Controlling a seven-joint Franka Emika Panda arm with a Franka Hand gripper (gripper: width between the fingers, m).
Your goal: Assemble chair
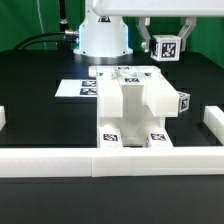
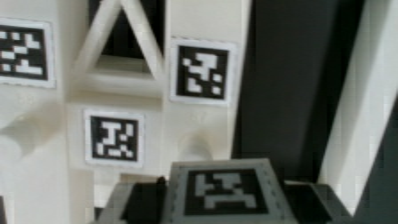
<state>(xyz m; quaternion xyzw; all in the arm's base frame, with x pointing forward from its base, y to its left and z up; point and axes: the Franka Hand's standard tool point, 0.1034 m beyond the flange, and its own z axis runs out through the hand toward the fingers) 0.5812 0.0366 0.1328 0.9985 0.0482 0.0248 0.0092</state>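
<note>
We take the chair to be a stiff, light thing: chunky matte-white plastic that should neither flex nor crush, though its smooth faces could slide between narrow fingers. The built-up body stands on the bench about midway along the edge nearest the exterior camera, right up against the low white rail that runs along that edge. We would not lift the body as a whole. We judge it too wide for the jaws, so any hold belongs on a thin upright wall or a slot edge, squarely across two flat parallel faces and clear of the tags. The end effector hangs high over the body's side on the exterior view's right. Its jaws are nearly together, one dark finger on each side of a small block, which they grip well clear of the bench. That small block looks easy to carry but easy to twist, so a centred pinch matters. By count we see one assembled body, one small block in the air and another against the body's right side in the exterior view. In the wrist view we count three tags on the body and one on the block. One marker board lies beyond the body, toward the exterior view's left.
</note>
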